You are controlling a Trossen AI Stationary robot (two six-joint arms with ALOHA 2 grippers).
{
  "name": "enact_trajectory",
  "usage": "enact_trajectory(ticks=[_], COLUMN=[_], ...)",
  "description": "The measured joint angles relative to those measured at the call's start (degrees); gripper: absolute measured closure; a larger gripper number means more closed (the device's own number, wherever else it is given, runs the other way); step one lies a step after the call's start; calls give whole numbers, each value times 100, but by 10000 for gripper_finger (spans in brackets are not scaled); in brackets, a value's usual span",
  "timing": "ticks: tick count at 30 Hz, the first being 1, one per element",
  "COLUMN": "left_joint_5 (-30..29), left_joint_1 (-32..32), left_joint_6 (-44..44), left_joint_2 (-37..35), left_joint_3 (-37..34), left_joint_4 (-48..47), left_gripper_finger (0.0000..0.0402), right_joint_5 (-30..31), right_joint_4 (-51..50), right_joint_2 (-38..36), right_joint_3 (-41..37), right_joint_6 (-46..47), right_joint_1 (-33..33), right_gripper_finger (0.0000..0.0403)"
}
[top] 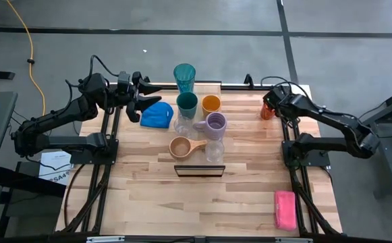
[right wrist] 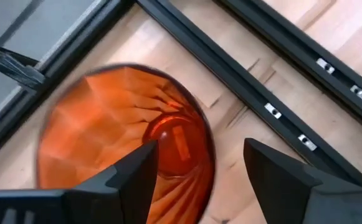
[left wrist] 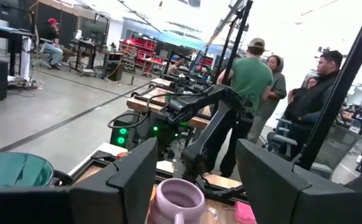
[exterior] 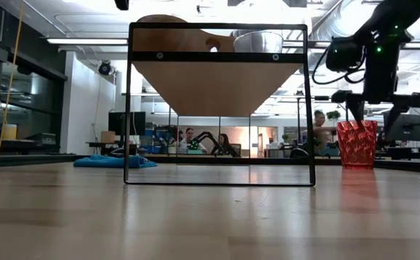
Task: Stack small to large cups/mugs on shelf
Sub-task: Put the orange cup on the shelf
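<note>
Red and faceted, the red cup (right wrist: 121, 143) stands upright on the table's far right edge, beside the black rail and well apart from the other cups; the right gripper (right wrist: 196, 165) hangs directly over its mouth with fingers spread, one finger above the bowl and the other outside the wall, holding nothing. It looks like thin, light plastic; stiff enough to pinch but likely slippery, so a grip across the rim wall, one finger inside and one outside, seems the safest hold. The left gripper (top: 138, 94) waits at the far left above the blue cloth (top: 156, 115), its fingers also apart and empty. On the shelf (top: 199, 170) sit the tan mug (top: 181, 146) and a clear glass (top: 214, 150); the teal tumbler (top: 184, 76), dark green cup (top: 187, 104), orange cup (top: 211, 104) and lavender mug (top: 216, 123) cluster behind them.
</note>
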Motion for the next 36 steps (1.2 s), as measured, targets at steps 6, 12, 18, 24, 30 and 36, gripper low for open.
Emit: enact_trajectory(ticks=[6, 12, 18, 24, 30, 36], left_joint_5=[-2, -2, -2, -2, -2, -2], left_joint_1=[0, 0, 0, 0, 0, 0], left_joint_6=[1, -1, 0, -1, -1, -1], left_joint_2=[0, 0, 0, 0, 0, 0], left_joint_3=[0, 0, 0, 0, 0, 0], left_joint_4=[0, 0, 0, 0, -3, -2], left_gripper_finger=[195, 195, 195, 195, 195, 195], right_joint_5=[-95, -101, -112, -96, -155, -1198], right_joint_4=[8, 57, 192, 99, 373, 1457], right_joint_2=[0, 0, 3, -341, -1111, -1562], right_joint_3=[-84, -84, -79, 295, 1332, 2344], right_joint_6=[61, -99, -592, -1486, -3500, -5633], right_joint_1=[-68, -159, -159, -105, -84, -84], right_gripper_finger=[208, 318, 389, 398, 400, 401])
